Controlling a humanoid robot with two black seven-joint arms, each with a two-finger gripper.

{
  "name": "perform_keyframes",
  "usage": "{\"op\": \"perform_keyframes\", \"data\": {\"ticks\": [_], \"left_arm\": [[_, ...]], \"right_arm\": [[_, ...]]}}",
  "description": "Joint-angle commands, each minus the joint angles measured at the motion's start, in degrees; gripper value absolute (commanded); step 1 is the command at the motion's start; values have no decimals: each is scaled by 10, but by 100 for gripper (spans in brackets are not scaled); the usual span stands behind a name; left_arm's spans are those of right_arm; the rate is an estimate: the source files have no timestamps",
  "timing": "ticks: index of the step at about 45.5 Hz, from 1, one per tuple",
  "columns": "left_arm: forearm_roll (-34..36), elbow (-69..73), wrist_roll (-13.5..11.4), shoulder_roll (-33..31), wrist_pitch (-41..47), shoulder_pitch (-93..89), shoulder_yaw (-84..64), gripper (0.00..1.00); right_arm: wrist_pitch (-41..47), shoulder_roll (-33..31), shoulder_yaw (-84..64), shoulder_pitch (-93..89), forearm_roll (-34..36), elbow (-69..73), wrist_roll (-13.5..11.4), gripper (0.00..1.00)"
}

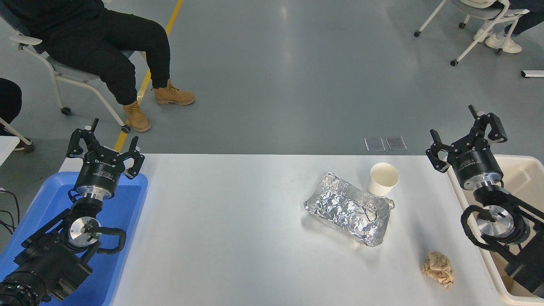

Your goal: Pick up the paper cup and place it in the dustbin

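Note:
The white paper cup stands upright on the white table, touching the far right corner of a crinkled foil tray. The cream dustbin sits at the table's right edge, partly covered by my right arm. My right gripper hovers open and empty above the dustbin's far left corner, to the right of the cup and apart from it. My left gripper is parked open over the blue tray at the left.
A silver foil tray lies right of centre. A crumpled brown paper ball rests near the front right. A shallow blue tray fills the left edge. People sit on chairs beyond the table.

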Motion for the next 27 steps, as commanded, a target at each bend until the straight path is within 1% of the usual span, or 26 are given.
{"op": "perform_keyframes", "data": {"ticks": [1,27], "left_arm": [[0,0,0,-1,0,0,-1,99],[0,0,0,0,0,0,0,99]], "right_arm": [[-3,3,0,0,0,0,0,100],[-3,4,-2,7,0,2,0,100]]}}
